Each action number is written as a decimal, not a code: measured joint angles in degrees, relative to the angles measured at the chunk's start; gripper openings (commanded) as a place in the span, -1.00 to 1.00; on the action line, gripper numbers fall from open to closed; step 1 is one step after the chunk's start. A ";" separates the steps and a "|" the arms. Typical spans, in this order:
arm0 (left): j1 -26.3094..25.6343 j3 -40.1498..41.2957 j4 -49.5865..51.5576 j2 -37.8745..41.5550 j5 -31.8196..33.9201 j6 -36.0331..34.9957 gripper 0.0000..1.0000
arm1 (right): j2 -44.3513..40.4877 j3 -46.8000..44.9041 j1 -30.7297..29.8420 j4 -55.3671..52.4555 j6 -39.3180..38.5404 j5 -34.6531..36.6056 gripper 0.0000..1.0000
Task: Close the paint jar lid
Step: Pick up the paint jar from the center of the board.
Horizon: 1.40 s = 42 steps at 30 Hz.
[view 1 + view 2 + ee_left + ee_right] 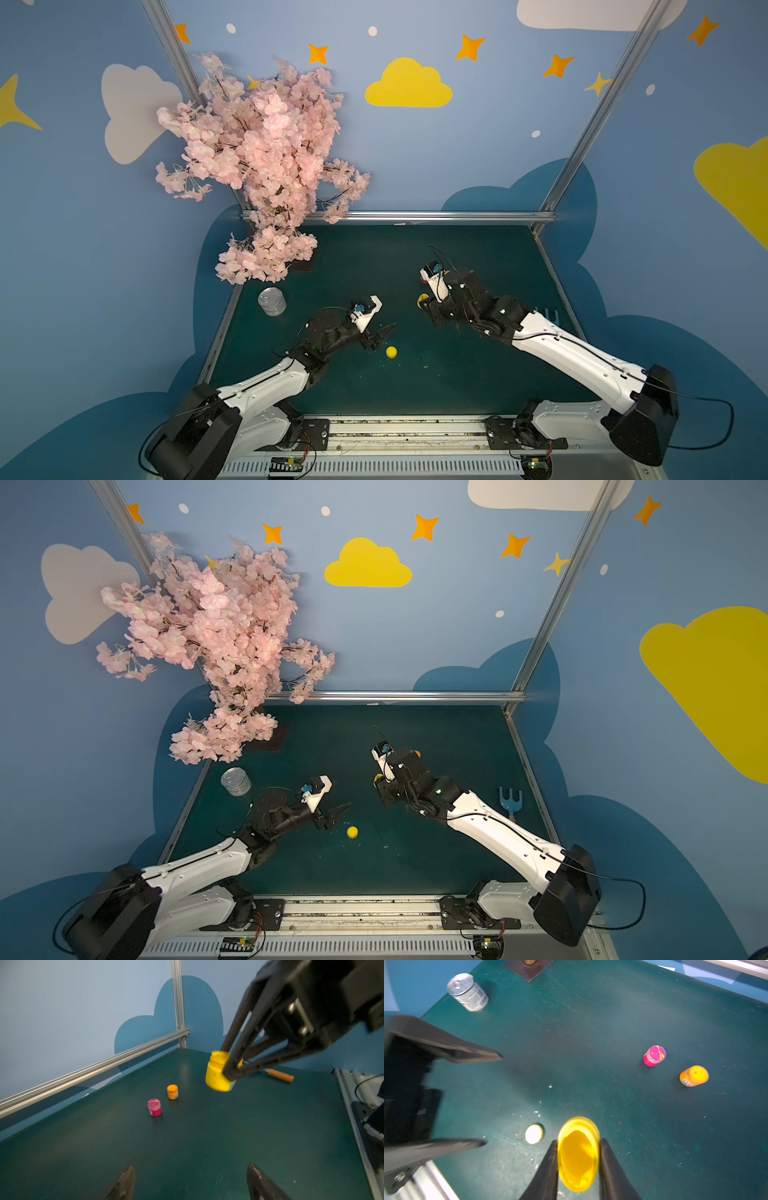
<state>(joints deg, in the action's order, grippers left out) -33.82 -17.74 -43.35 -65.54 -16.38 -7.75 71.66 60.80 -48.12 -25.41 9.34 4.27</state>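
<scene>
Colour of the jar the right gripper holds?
Yellow paint jar, best in right wrist view.

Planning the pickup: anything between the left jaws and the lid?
Only bare mat with a few white flecks between left gripper and lid, seen in the right wrist view.

In both top views we look from high above the near edge, tilted down toward the back wall, far enough to hold both arms and the whole table (415,386). The pair share nearly everything; a small sideways shift bares the rake (510,804) in a top view. Our left wrist view sits low and close behind the left gripper (191,1166), facing across the table to the far corner. Our right wrist view looks steeply down, close over the right gripper (578,1141). Both wrist views share the pink jar (154,1108) and orange jar (172,1092), and each sees the opposite gripper.
</scene>
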 measured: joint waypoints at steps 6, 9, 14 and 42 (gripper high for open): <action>-0.57 4.42 -9.57 -1.03 -0.24 -4.28 0.52 | -2.58 -0.74 -0.44 1.22 0.04 -6.27 -0.48; -1.11 6.54 -11.19 0.59 0.63 -4.87 0.45 | -1.99 -0.76 -1.79 1.42 0.24 -8.33 -0.47; -2.67 7.85 -17.55 -1.90 4.90 -2.49 0.37 | 0.22 -0.74 -3.89 1.81 0.92 -9.42 -0.48; -4.61 6.47 -17.31 -2.12 6.12 -0.87 0.02 | 9.09 5.35 -8.74 4.57 2.21 -9.49 -0.48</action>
<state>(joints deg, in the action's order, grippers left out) -38.44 -11.27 -60.66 -67.66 -10.26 -8.62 80.75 66.15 -56.86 -20.84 11.55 -5.21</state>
